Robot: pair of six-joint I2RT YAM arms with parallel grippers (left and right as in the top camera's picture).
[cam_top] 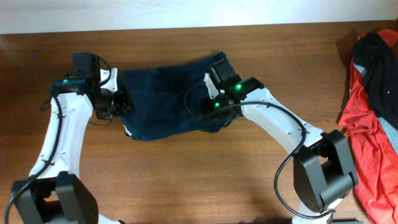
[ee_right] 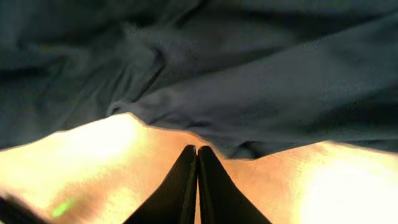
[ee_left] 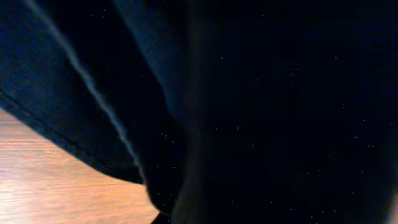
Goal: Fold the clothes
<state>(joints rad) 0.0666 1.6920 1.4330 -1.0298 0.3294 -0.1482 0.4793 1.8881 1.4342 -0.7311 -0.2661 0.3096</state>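
Just beyond right end effector [ee_right: 197,149], shorts [ee_right: 249,81]

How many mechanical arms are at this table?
2. The left arm is at the left edge of the navy shorts; the right arm at their right edge. None seem hidden.

Navy shorts [cam_top: 163,99], rumpled, centre; red/black heap [cam_top: 373,93], prob. clothes, far R.

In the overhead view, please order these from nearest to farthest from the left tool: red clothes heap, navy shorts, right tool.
1. navy shorts, right beside the left tool.
2. right tool, across the shorts.
3. red clothes heap, far right.
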